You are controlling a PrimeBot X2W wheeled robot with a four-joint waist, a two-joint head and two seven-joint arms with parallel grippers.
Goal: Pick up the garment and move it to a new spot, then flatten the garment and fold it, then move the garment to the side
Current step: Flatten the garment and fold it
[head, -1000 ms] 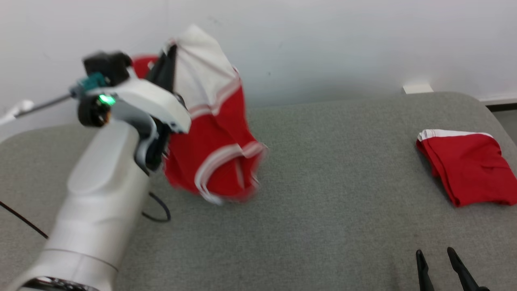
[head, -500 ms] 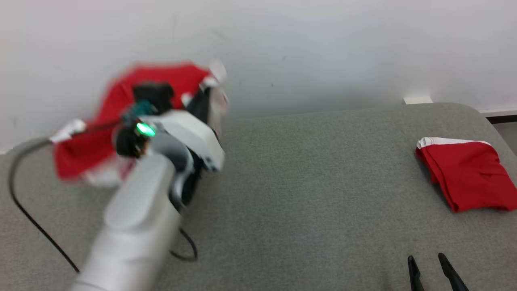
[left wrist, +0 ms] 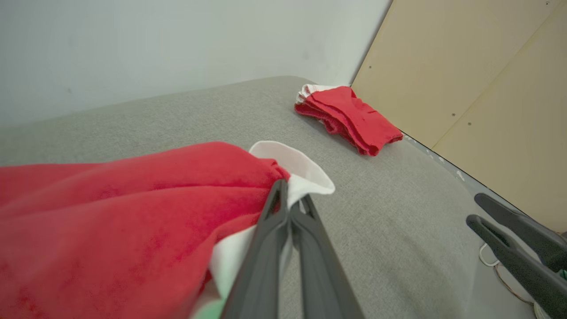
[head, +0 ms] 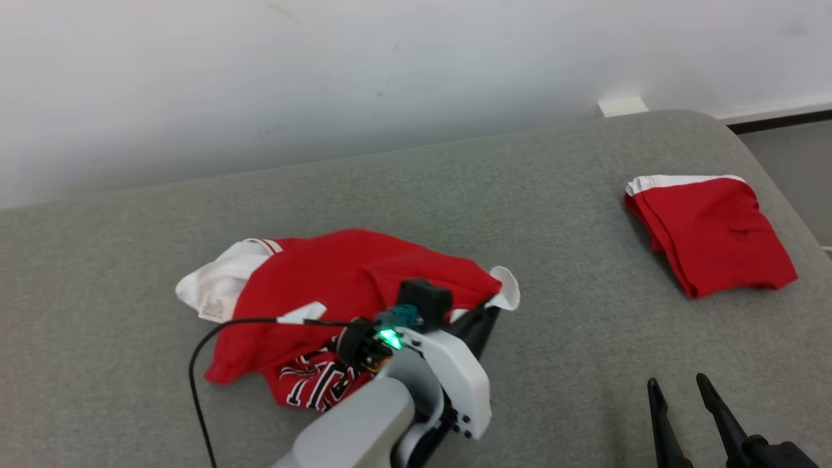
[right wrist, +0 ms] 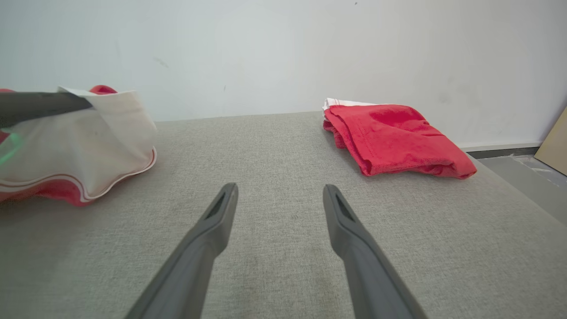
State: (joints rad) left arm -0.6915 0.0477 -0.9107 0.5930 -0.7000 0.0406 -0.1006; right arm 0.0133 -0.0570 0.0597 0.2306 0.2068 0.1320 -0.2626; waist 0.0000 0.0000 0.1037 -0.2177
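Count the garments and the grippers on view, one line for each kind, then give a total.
Garments: 2, the crumpled red jersey and the folded red garment
Grippers: 2, the left gripper and the right gripper
Total: 4

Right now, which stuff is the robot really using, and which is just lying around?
In the job:
- red jersey, pinched by the shut left end effector
- grey surface under it

Just lying about:
- folded red garment on the right
- tan panels
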